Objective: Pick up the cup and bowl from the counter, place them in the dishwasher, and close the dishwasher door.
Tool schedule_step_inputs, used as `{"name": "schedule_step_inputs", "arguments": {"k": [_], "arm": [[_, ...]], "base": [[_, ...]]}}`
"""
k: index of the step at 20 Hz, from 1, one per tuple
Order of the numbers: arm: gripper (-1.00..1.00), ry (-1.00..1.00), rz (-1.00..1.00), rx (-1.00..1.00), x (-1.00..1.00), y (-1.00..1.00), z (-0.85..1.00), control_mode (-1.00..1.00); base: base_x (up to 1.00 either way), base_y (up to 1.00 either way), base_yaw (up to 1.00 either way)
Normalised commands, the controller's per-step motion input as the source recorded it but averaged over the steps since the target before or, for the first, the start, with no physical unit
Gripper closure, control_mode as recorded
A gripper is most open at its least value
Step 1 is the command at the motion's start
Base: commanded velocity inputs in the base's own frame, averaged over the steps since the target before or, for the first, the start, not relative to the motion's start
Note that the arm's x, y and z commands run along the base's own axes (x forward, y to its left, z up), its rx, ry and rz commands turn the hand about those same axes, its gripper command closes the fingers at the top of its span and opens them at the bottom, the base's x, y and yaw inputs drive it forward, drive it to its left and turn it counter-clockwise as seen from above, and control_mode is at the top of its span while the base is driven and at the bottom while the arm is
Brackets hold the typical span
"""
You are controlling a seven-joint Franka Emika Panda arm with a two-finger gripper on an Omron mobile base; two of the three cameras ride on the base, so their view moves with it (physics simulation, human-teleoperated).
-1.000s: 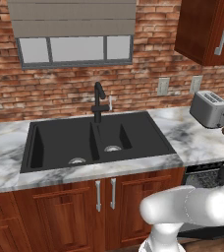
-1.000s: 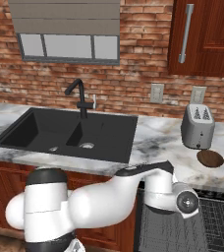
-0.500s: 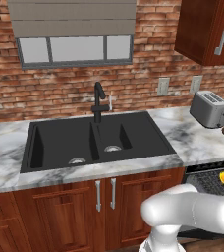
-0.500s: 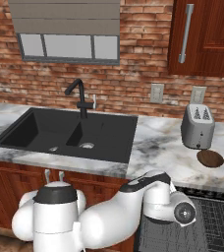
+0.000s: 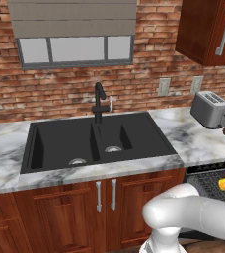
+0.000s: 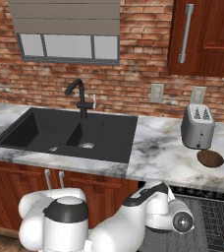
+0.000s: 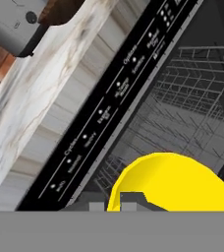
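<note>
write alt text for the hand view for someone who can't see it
A bright yellow cup sits at the gripper, over the dark wire rack of the open dishwasher. The dishwasher's black control strip runs diagonally, with the marble counter edge and silver toaster beyond.

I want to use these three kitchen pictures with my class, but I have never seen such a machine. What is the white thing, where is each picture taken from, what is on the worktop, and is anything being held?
The white shape is a robot arm in a computer-drawn kitchen. Two pictures come from cameras on its base, looking forward from behind its left and right sides. The third comes from a camera on its hand, so it looks tilted.

On the marble counter are a black double sink, a silver toaster and a dark brown bowl beside it.

Below the counter the dishwasher stands open, showing its wire rack. The gripper is shut on the yellow cup, holding it over the rack. In the left base view the cup appears at the right edge.
</note>
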Motion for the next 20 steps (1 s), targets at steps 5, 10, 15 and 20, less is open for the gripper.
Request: {"name": "schedule_step_inputs", "arguments": {"k": [5, 10, 15, 20], "arm": [[1.0, 0.0, 0.0, 0.0, 0.02, -0.13, -0.33, -1.0], [1.0, 0.0, 0.0, 0.0, 0.13, -0.18, -0.25, -1.0], [1.0, 0.0, 0.0, 0.0, 0.26, -0.17, -0.14, -1.0], [1.0, 0.0, 0.0, 0.02, 0.35, -0.12, -0.24, -1.0]], "base": [[0.0, 0.0, 0.0], [0.0, 0.0, 0.0], [0.0, 0.0, 0.0], [0.0, 0.0, 0.0]]}}
